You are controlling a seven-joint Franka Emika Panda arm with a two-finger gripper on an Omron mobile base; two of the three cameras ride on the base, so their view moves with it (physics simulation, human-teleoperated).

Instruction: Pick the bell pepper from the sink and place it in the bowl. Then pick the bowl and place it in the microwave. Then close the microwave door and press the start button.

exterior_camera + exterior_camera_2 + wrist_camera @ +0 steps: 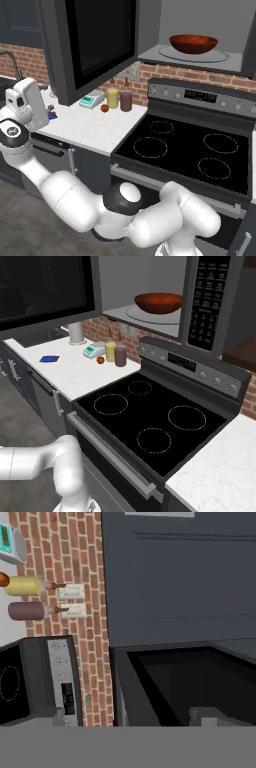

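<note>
Ahead of my fingers hangs the open microwave door (165, 654), swung out from the microwave (200, 20). I judge it stiff, hinged and easy to swing, its glass slick, so I would push on the frame near the free edge. The bowl (193, 43) sits inside, above and beyond my hand (25, 102). Whether my fingers are spread, I cannot tell. My hand camera shows the door close up, while the right base view shows the keypad (210, 301).

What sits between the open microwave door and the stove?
In the left base view, a scale, a tiny red fruit, a yellow bottle and a maroon bottle on the counter.
</note>
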